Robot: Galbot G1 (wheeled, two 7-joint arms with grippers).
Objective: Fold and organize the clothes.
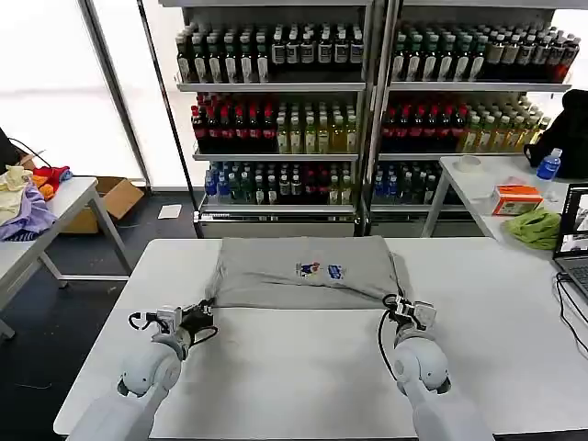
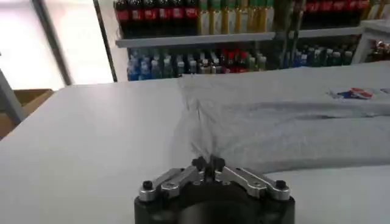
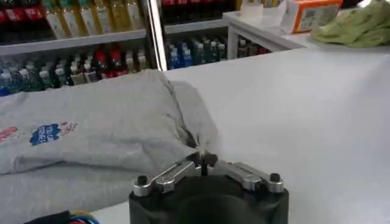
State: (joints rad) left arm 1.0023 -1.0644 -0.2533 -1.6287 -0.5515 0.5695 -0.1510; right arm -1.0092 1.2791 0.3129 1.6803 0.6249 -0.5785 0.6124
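Both hands pinch the T-shirt's (image 1: 303, 271) near corners.

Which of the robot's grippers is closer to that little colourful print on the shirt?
The right gripper, pinching the T-shirt's near right corner, just below and right of the print. The left gripper pinches the near left corner, farther off.

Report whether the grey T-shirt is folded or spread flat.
Folded: the T-shirt lies as a compact rectangle, sleeves tucked, print up. The left gripper and right gripper pinch its near corners.
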